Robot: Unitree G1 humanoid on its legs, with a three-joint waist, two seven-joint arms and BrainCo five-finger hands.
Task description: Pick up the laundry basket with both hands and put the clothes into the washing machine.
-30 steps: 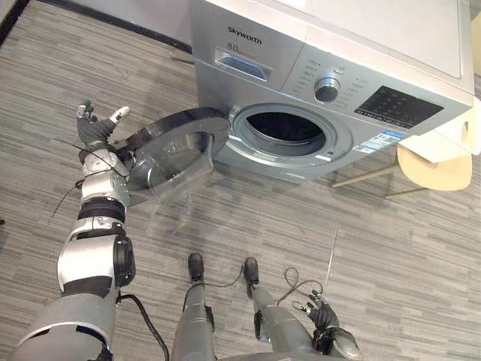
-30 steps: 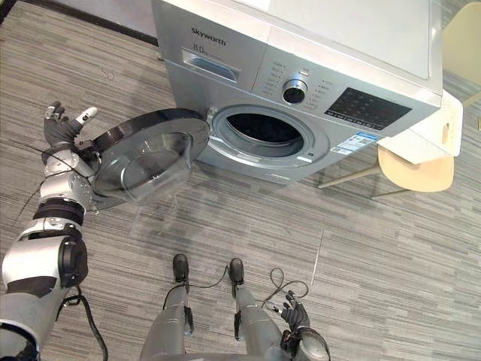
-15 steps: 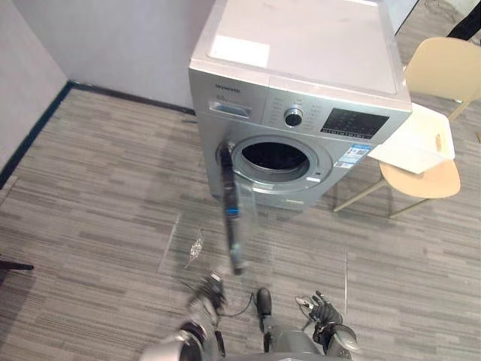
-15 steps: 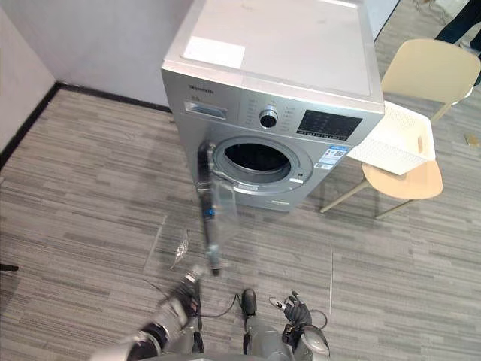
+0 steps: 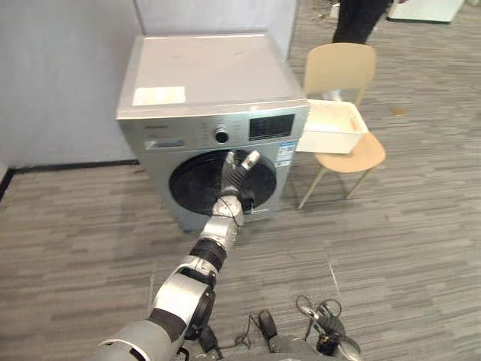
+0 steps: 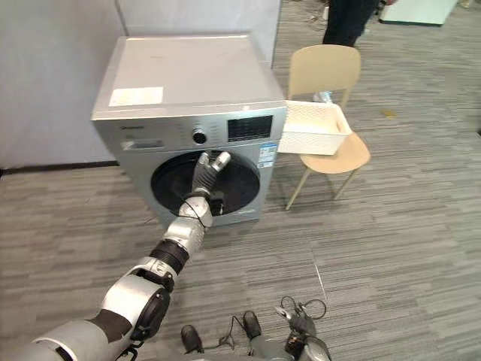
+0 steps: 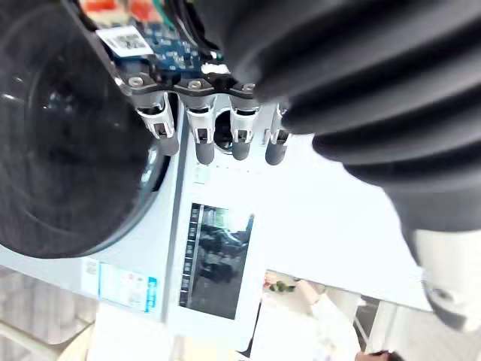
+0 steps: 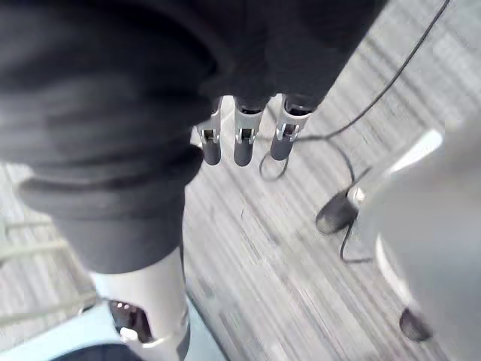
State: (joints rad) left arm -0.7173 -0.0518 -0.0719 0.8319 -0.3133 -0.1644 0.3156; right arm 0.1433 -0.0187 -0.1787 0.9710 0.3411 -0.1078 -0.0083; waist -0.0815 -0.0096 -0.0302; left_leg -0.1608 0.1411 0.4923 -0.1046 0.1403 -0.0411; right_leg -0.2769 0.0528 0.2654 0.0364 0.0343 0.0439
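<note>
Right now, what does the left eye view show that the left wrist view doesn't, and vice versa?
Left eye view adds the whole washing machine, the beige chair beside it with the white laundry basket on its seat, a person's legs behind, and the right hand hanging low. Left wrist view adds a close look along the left hand and its straight fingers, tips by the rim of the door. Both share the left hand, the shut dark door and the control panel.

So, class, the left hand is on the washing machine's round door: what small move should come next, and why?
Probably draw the left hand back off the door: it looks shut, the fingers lie straight against it holding nothing, and the laundry basket sits apart on the chair.
</note>
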